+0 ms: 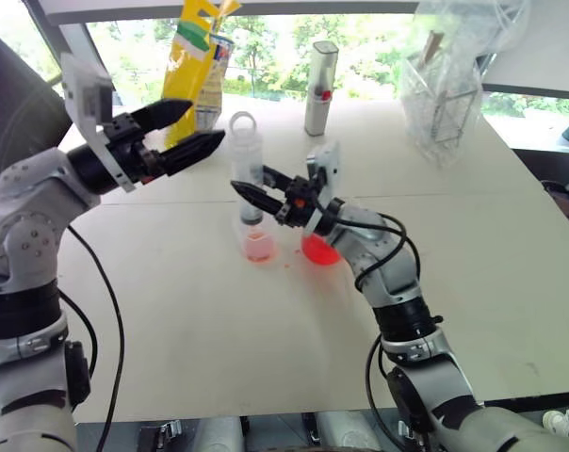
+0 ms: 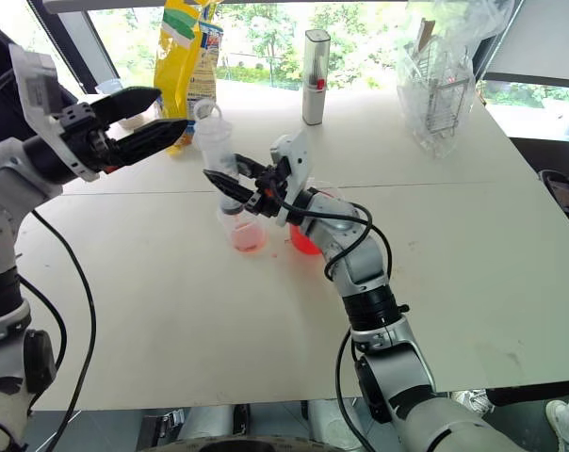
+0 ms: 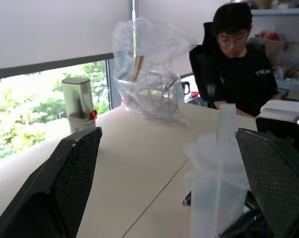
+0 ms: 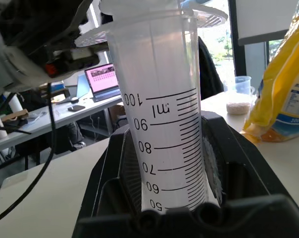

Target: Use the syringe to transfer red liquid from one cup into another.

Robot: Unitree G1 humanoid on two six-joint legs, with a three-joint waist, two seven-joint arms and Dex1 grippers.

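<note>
The syringe (image 1: 246, 151) stands upright over the small clear cup (image 1: 258, 247), its ring handle on top and its tip down at the cup. My right gripper (image 1: 251, 185) is shut on its barrel, and the printed scale (image 4: 164, 144) shows between the black fingers. The cup holds a little pale red liquid (image 1: 258, 252). The red beaker (image 1: 317, 250) stands just right of it, partly hidden behind my right wrist. My left gripper (image 1: 205, 123) hangs open in the air, to the left of the syringe's handle and apart from it, with nothing between its fingers (image 3: 70, 183).
At the table's far side stand a yellow bag (image 1: 195, 66), a tall silver canister (image 1: 320, 89) and a clear plastic bag over a wire rack (image 1: 445, 94). A cup with whitish powder (image 4: 237, 101) sits near the yellow bag. A person (image 3: 238, 64) sits beyond the table.
</note>
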